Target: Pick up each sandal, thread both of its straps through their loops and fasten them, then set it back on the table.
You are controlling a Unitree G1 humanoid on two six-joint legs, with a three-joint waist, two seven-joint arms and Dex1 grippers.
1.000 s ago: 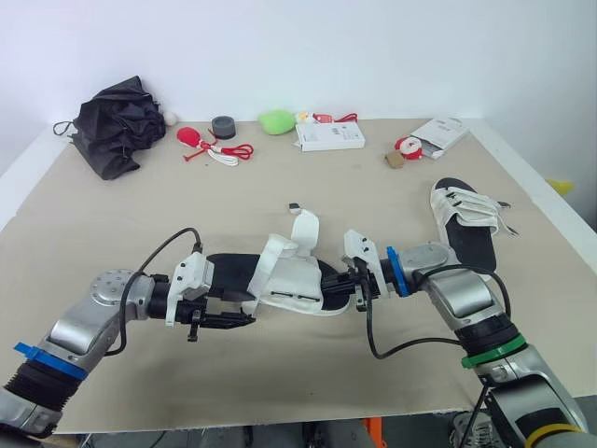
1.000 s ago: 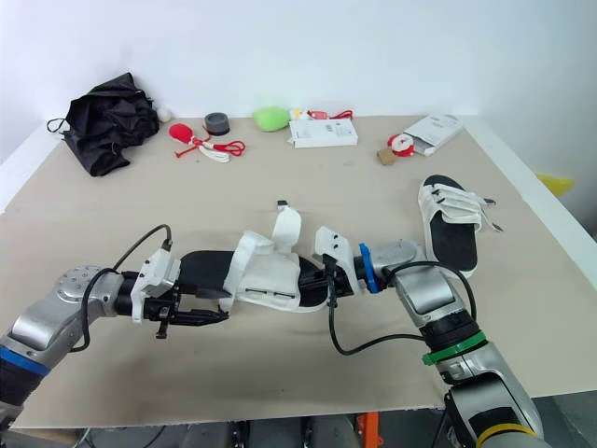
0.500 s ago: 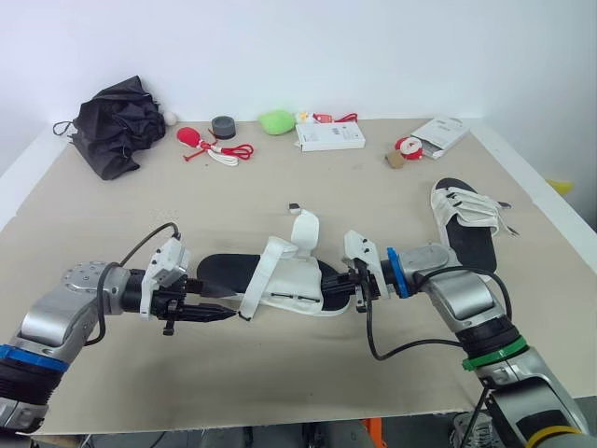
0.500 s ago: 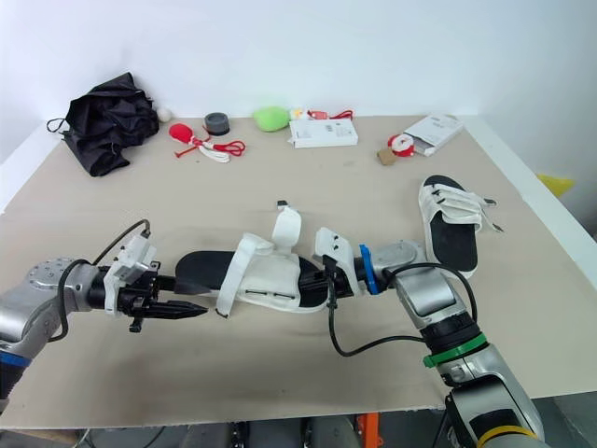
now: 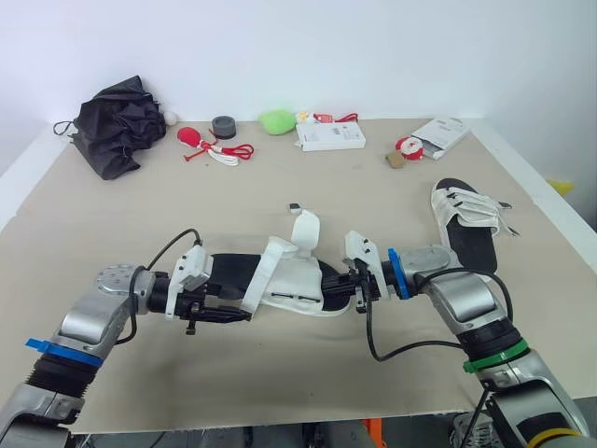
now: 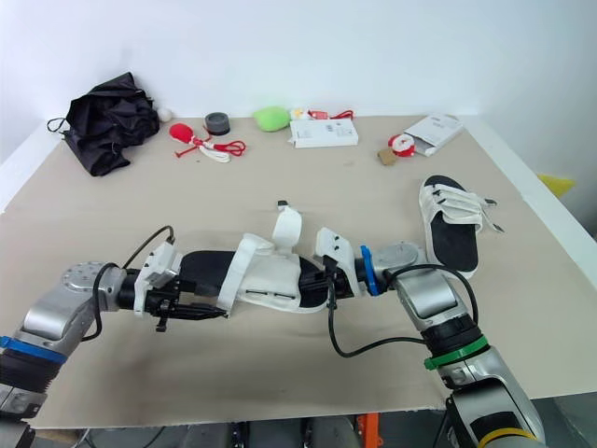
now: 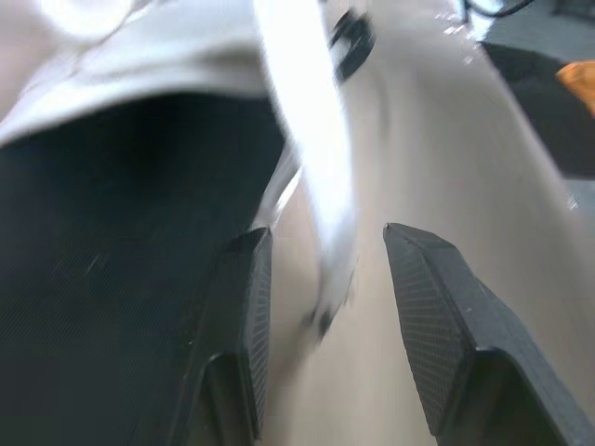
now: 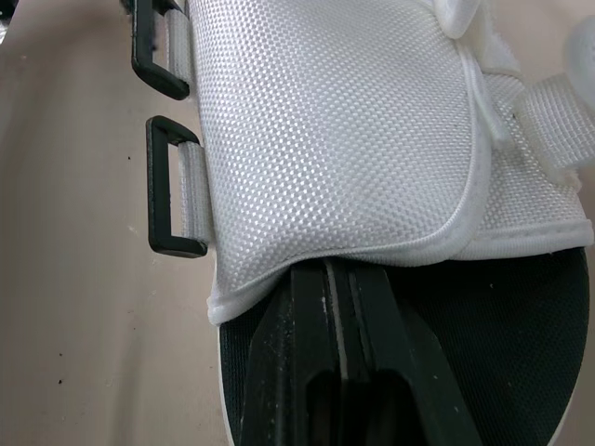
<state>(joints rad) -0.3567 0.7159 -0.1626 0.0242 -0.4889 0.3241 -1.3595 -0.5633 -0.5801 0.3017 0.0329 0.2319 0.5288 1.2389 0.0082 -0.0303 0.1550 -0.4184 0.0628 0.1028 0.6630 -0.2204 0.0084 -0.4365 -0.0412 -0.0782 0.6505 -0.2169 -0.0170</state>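
Clutter sits along the far side of the bench (image 5: pixel 392 373), all well beyond the near sandal (image 5: pixel 284 280): one crumpled black bag (image 5: pixel 117 121), one small white ball (image 5: pixel 171 118), one red-and-white cord (image 5: pixel 216 149), one dark tape roll (image 5: pixel 223 126), one green soft lump (image 5: pixel 277 120), one white box (image 5: pixel 329 136), one white packet (image 5: pixel 438 133) and one red-and-white trinket (image 5: pixel 408 146). Their print is too small to read. None of it lies near the arms. There are two sandals. The near sandal lies mid-bench, black sole and white upper, one strap (image 5: pixel 305 229) standing up from it, and two black loops (image 8: pixel 172 214) on its edge. The second sandal (image 5: pixel 466 224) lies to its right, well apart, white straps across it. The right claw (image 5: pixel 350 285) is clamped on the near sandal's right end, fingers together under the upper. The left claw (image 5: pixel 241 315) is at its left end, fingers spread, with a white strap between them.
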